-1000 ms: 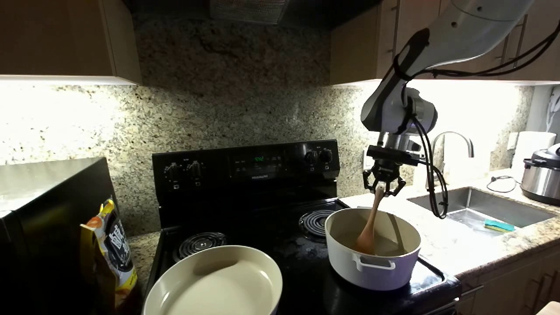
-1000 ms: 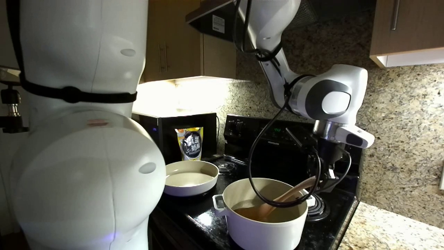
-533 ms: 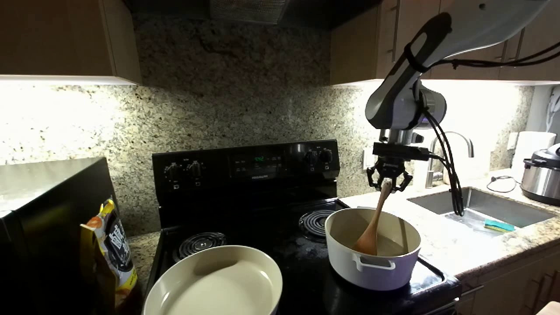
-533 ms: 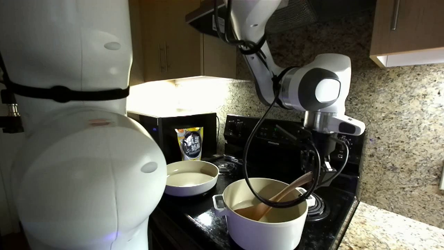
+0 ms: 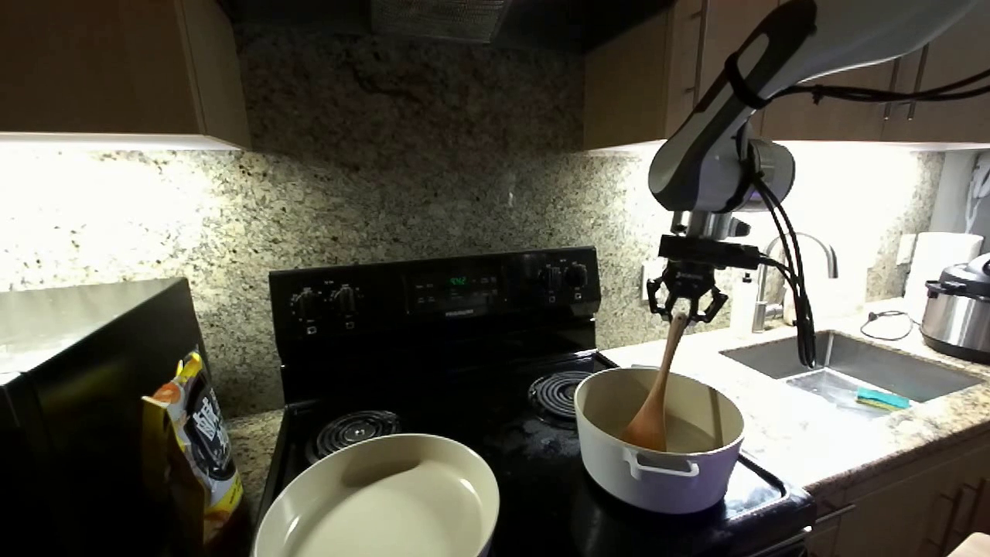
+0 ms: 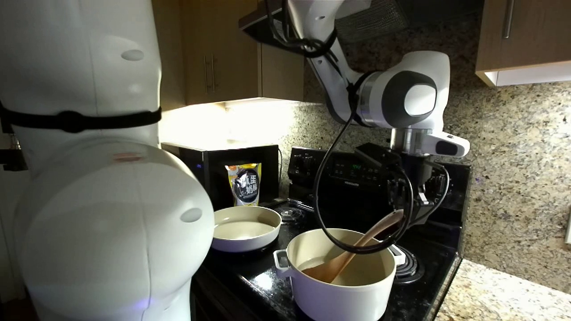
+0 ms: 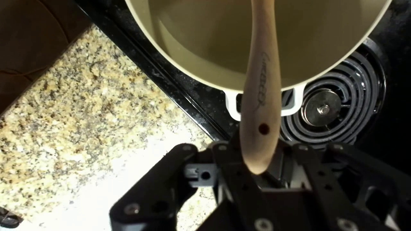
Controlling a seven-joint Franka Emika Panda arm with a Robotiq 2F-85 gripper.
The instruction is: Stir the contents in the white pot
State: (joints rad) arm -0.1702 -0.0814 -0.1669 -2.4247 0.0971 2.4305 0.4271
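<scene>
Gripper (image 5: 682,314) clamped on wooden spoon (image 7: 260,93), bowl end inside white pot (image 6: 343,303)

Fingers closed against the spoon's handle near its upper end; gripper points down, higher than the pot's rim. In the wrist view the handle tip overlies the black finger linkages and shows a dark hole and engraved lettering. Spoon tilted in both exterior views, broad end down in the pot. Level of the pot's contents: cannot tell.

Pot upright on the black stove (image 5: 534,472), toward the counter-side edge, just beside a coil burner (image 7: 321,107). Seen from the wrist, one white side handle lies below the spoon. A loop of black cable (image 6: 317,187) hangs from the arm (image 6: 415,96), crossing in front of pot and spoon in an exterior view.

Farther out: wide cream-white dish (image 5: 402,507) on the same stove, well apart from the pot. Near it a bag (image 6: 246,185) stands before a black box-shaped appliance (image 6: 216,187). Beyond the stove's other side, speckled counter (image 5: 777,429) with steel sink (image 5: 889,365), sponge (image 5: 882,398) at its near edge, lidded cooker (image 5: 959,309) beside it.
</scene>
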